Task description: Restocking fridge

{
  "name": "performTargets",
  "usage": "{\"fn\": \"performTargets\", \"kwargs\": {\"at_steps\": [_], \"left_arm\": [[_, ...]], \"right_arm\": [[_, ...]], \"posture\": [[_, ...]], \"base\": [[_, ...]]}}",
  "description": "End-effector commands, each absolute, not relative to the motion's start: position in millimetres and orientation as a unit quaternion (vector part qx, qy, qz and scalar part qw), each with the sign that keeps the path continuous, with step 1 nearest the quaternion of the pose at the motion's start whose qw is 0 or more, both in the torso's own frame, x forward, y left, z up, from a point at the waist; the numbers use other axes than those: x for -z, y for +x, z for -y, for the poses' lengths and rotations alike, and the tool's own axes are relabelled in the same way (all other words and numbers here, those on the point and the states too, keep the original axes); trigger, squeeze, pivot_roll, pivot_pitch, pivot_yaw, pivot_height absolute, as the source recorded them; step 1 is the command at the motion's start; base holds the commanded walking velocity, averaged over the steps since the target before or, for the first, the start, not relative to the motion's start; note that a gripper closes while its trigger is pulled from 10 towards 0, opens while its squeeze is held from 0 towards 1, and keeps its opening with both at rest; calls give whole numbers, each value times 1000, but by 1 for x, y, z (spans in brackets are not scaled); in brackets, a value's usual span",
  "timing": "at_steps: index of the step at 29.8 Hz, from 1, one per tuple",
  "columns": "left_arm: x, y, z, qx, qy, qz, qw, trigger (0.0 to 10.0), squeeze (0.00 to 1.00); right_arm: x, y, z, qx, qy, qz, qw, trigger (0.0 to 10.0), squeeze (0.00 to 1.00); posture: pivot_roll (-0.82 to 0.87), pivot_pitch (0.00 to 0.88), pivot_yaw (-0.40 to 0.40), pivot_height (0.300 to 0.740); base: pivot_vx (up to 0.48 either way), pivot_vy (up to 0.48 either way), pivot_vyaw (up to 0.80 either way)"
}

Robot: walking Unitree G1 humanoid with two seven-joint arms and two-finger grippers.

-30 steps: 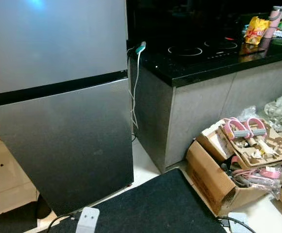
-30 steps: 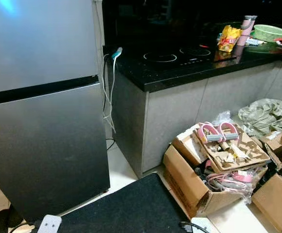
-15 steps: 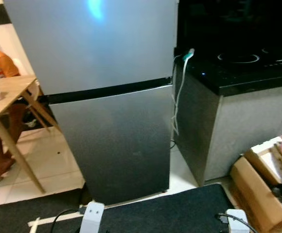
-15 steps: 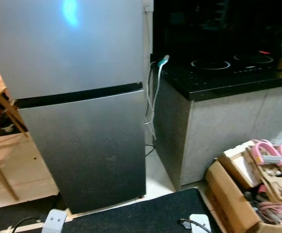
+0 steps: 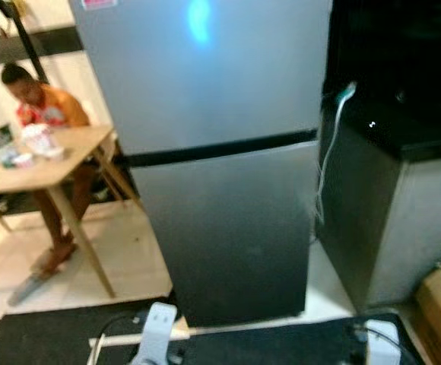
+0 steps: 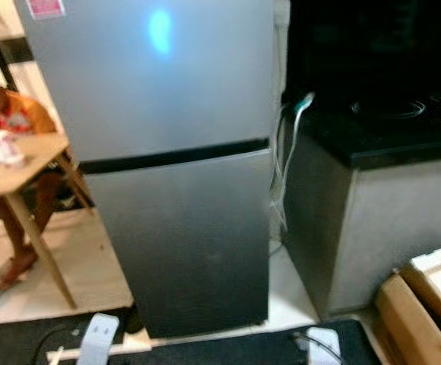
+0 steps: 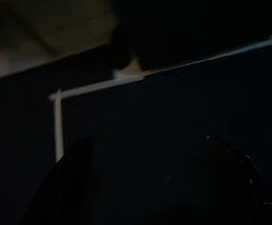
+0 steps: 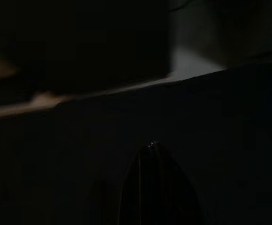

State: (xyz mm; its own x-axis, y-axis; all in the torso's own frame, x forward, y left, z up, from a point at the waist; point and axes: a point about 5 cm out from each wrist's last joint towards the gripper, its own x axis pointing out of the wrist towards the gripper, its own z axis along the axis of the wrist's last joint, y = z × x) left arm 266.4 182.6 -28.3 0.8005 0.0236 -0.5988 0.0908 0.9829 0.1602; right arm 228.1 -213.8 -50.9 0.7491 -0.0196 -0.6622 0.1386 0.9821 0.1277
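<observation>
A tall silver fridge (image 5: pixel 213 152) stands straight ahead with both doors closed, a black seam (image 5: pixel 220 148) dividing the upper door from the lower one. My left gripper (image 7: pixel 148 140) hangs low over the dark mat and is open, its two black fingers (image 7: pixel 70 178) wide apart with nothing between them. In the dim right wrist view my right gripper (image 8: pixel 154 146) also hangs over the mat, and its fingers meet in a single point, shut on nothing.
A black-topped counter (image 5: pixel 403 129) adjoins the fridge on the right, with a white cable (image 5: pixel 328 144) hanging in the gap. A person (image 5: pixel 42 114) sits at a wooden table (image 5: pixel 38 163) on the left. A black mat (image 5: pixel 46 342) covers the near floor. A cardboard box (image 6: pixel 414 319) sits at lower right.
The camera has swung left: the fridge has slid from the left of the picture to its middle, the person and table have come into view, and the boxes have slipped off to the right.
</observation>
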Motion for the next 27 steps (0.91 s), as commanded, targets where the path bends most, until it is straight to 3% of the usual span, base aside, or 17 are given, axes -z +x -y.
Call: {"fn": "performTargets", "kwargs": {"at_steps": [1,22,27], "left_arm": [[36,257,-185,20,91,-340,936,10000,0],[29,265,-166,72,25,-313,947,10000,0],[32,262,-170,52,21,-326,944,10000,0]], "right_arm": [[51,227,214,49,90,-349,931,10000,0],[50,228,213,42,92,-340,935,10000,0],[51,228,209,31,87,-343,935,10000,0]], "posture": [[-103,42,142,740],[-90,55,126,740],[-82,50,129,740]], "base": [[0,0,800],[0,0,800],[0,0,800]]}}
